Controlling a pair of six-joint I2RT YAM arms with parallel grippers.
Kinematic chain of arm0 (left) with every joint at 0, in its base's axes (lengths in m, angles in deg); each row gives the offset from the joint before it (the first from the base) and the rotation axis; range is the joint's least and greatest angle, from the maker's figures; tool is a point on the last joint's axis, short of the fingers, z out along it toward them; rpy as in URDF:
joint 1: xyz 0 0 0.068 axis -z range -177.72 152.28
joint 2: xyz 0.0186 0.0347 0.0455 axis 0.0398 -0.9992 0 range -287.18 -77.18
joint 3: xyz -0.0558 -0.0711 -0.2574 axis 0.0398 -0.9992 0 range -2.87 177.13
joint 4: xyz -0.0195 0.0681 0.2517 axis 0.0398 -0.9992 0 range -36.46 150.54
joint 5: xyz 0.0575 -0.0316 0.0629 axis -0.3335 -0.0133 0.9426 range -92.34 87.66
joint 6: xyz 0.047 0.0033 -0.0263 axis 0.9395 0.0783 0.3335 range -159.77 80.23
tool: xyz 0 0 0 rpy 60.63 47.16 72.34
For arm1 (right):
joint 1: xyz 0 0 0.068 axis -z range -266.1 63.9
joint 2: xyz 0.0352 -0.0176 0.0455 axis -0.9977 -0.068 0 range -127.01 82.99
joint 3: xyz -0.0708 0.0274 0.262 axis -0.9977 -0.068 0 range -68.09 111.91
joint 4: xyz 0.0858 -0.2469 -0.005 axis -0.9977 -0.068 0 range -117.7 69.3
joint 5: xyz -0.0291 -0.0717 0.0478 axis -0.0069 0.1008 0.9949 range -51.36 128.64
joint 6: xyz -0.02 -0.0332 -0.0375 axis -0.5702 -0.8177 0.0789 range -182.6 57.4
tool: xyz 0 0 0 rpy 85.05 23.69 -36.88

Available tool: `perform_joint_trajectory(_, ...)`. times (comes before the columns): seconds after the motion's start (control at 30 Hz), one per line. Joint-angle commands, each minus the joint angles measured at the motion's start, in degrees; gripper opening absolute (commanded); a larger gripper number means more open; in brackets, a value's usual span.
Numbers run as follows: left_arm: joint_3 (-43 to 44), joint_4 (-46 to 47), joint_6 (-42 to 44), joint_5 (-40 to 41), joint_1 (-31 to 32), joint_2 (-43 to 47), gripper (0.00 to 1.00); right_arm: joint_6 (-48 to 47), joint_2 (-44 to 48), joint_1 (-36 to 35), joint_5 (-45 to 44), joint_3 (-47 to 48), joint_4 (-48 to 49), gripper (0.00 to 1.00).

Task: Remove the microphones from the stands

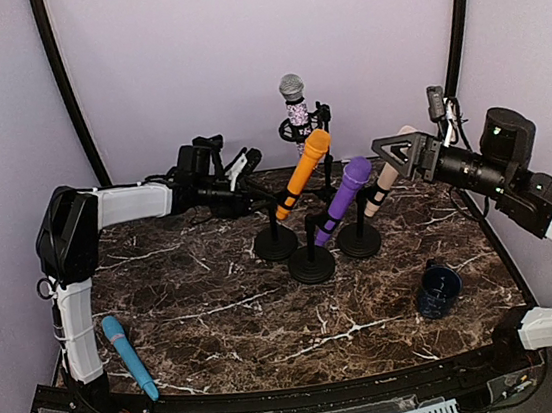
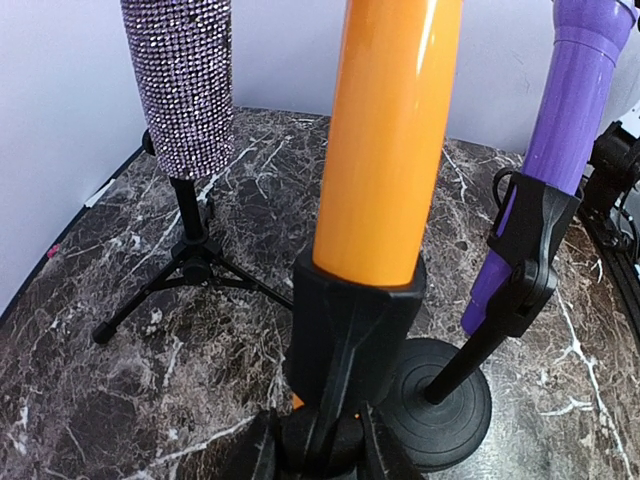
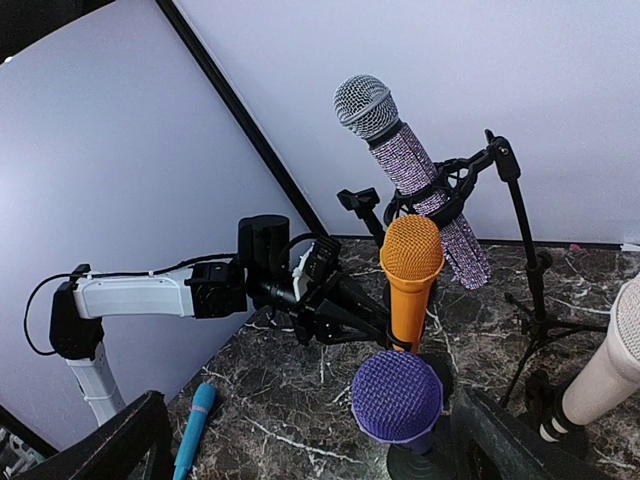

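Here, the left gripper (image 2: 322, 452) is clamping the black clip holder (image 2: 350, 320) of a round-based stand. Its fingers are pressing shut on the holder's narrow neck, directly beneath the orange microphone (image 1: 302, 173). That microphone is sitting tilted in the holder, toward the back of the marble table (image 1: 219, 314), its lower end just beside the gripper. A purple microphone (image 1: 343, 196) is leaning in its own stand just to the right, and a rhinestone-covered microphone (image 1: 295, 103) is standing on a tripod behind. The right gripper (image 1: 386, 161) is hovering with its jaws spread wide, holding nothing, near a cream microphone (image 1: 384, 181). A blue microphone (image 1: 130, 355) is lying flat at the table's near left, and a dark blue cup (image 1: 437, 289) is resting at the right.
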Motion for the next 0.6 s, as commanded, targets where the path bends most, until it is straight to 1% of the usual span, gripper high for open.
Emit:
perform_joint_trajectory(0.0,1.3,-3.7,0.9,-3.2,0.2,0.8,0.20,0.1,1.1,0.3,0.5,-0.7,2.0,0.99)
perform_joint_trajectory(0.1,0.0,-3.0,1.3,-2.3,0.3,1.7,0.17,0.0,1.3,0.2,0.3,-0.7,1.9,0.99)
perform_joint_trajectory(0.13,-1.8,-2.0,1.1,-1.1,0.3,2.6,0.15,0.1,1.4,0.2,0.2,-0.8,2.0,0.98)
perform_joint_trajectory(0.2,-5.8,2.0,0.7,1.4,0.5,4.9,0.13,0.2,1.9,0.2,-0.3,-1.3,2.1,0.99)
perform_joint_trajectory(0.23,-7.2,5.6,0.5,2.2,0.6,5.7,0.11,0.1,2.1,0.2,-0.6,-1.6,2.2,0.99)
perform_joint_trajectory(0.3,-11.5,10.8,-0.7,5.4,0.7,8.0,0.05,0.2,2.3,0.2,-1.1,-2.1,2.2,0.99)
perform_joint_trajectory(0.37,-15.3,15.5,-3.1,7.8,0.8,10.2,0.02,0.1,2.3,0.2,-1.3,-2.3,2.3,0.99)
perform_joint_trajectory(0.43,-20.2,19.8,-4.8,9.7,0.8,12.2,0.01,-0.1,2.1,0.2,-1.4,-2.3,2.3,0.99)
perform_joint_trajectory(0.57,-26.4,25.6,-8.7,11.4,1.0,15.7,0.01,-0.5,1.4,0.2,-1.1,-1.9,2.5,0.99)
